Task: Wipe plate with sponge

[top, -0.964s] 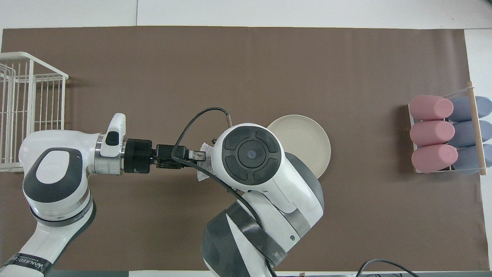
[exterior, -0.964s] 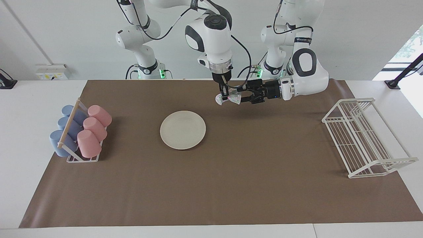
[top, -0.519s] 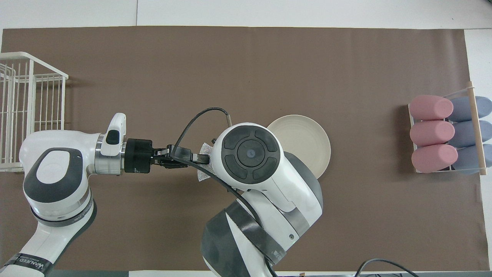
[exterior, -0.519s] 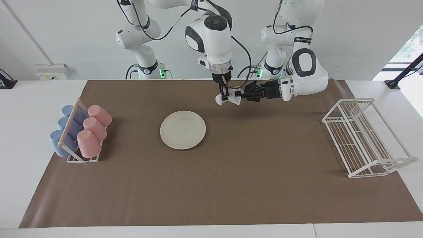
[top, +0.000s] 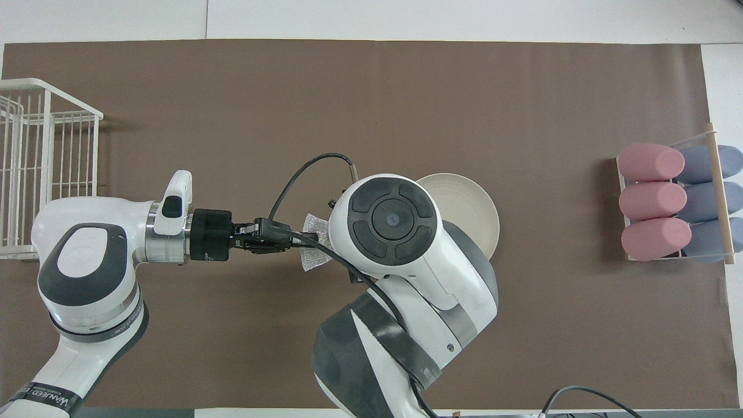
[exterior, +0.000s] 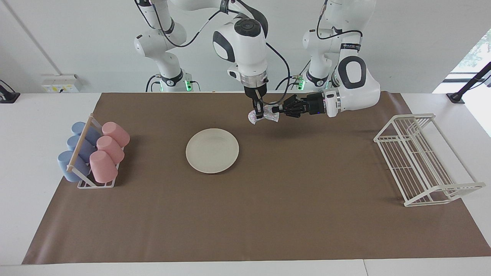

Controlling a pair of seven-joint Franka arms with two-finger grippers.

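The silvery sponge (exterior: 269, 116) hangs in the air over the brown mat, beside the plate and nearer to the robots. My right gripper (exterior: 259, 112) points straight down and pinches the sponge's middle, bunching it like a bow. My left gripper (exterior: 277, 110) reaches in level from the left arm's end and is shut on the sponge's edge. From above, part of the sponge (top: 312, 256) shows by the left gripper (top: 299, 239); the right gripper is hidden under its own wrist. The cream plate (exterior: 212, 150) lies flat on the mat, its rim (top: 484, 217) partly covered by the right arm.
A rack of pink and blue cups (exterior: 94, 155) stands at the right arm's end of the mat. A white wire dish rack (exterior: 420, 161) stands at the left arm's end. The brown mat (exterior: 268, 214) covers most of the table.
The left gripper went from open to shut on the sponge's edge. Both grippers and the sponge stayed at about the same height, and the right wrist drifted a little toward the plate.
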